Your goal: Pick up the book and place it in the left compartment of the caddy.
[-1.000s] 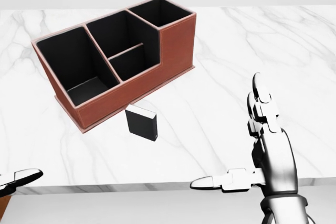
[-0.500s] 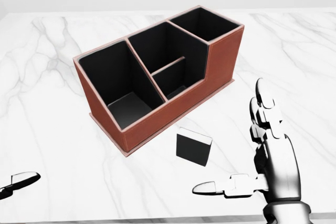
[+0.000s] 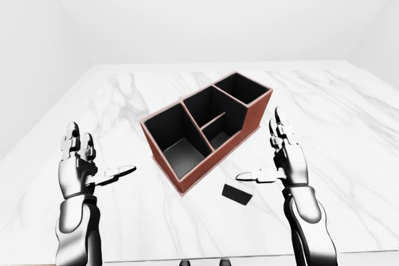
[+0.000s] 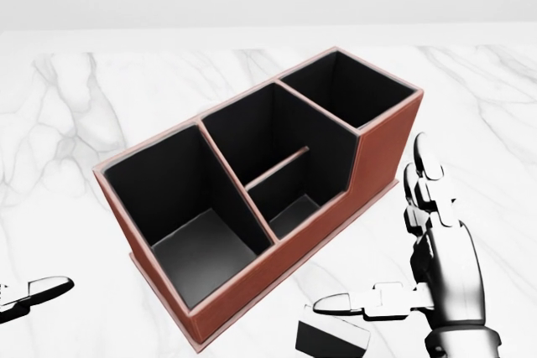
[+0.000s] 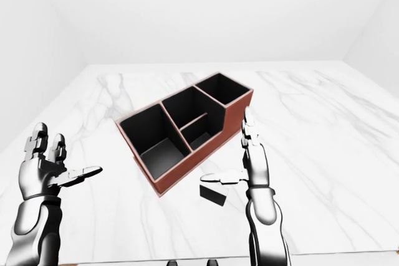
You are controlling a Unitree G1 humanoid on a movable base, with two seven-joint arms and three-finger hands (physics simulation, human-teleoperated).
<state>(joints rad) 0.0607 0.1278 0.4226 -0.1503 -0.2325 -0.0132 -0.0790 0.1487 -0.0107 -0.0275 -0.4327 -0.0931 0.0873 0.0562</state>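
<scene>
A red-brown caddy [image 4: 382, 153] with black compartments stands on the white marble table [image 3: 336, 104]. Its left compartment [image 4: 180, 207] is the big one nearest the left of the head view and holds nothing. A small black book [image 3: 237, 194] stands upright on the table just below the caddy's lower wall. My right hand [image 3: 268, 157] is open above and to the right of the book, thumb pointing left over it, touching nothing. My left hand [image 3: 93, 163] is open to the left of the caddy, well away from the book.
The table's near edge [image 3: 199, 258] runs along the bottom of the eye views. White walls rise beyond the far edge. The caddy's middle [image 4: 268, 153] and right [image 4: 352, 85] compartments hold nothing.
The whole head view has shifted: the camera moved closer and the caddy and book slid down and right in the picture. The book now sits at the bottom edge under my right thumb.
</scene>
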